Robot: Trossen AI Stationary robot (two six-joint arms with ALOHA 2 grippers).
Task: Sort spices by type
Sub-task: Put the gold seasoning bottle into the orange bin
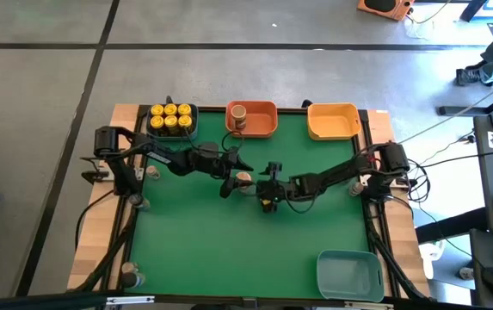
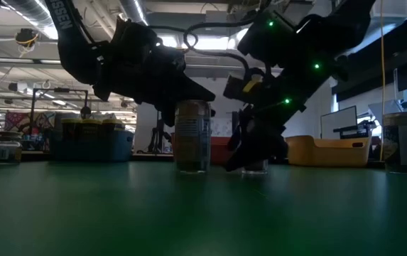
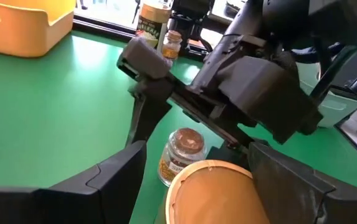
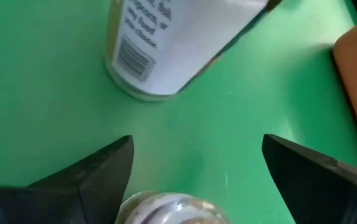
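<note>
Your left claw [image 1: 233, 179] is spread around a tan-lidded spice jar [image 1: 243, 178] standing upright mid-desk [image 1: 203, 250]; whether the fingers touch it, you cannot tell. Just right of it, your right claw [image 1: 268, 200] is spread over a tiny cork-topped jar [image 3: 179, 154]. Six yellow-lidded jars [image 1: 170, 115] fill the rear-left bin.

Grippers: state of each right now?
Left gripper: fingers astride the tan-lidded jar; a firm grip cannot be told.
Right gripper: open, fingers either side of the small jar, not closed on it.
</note>
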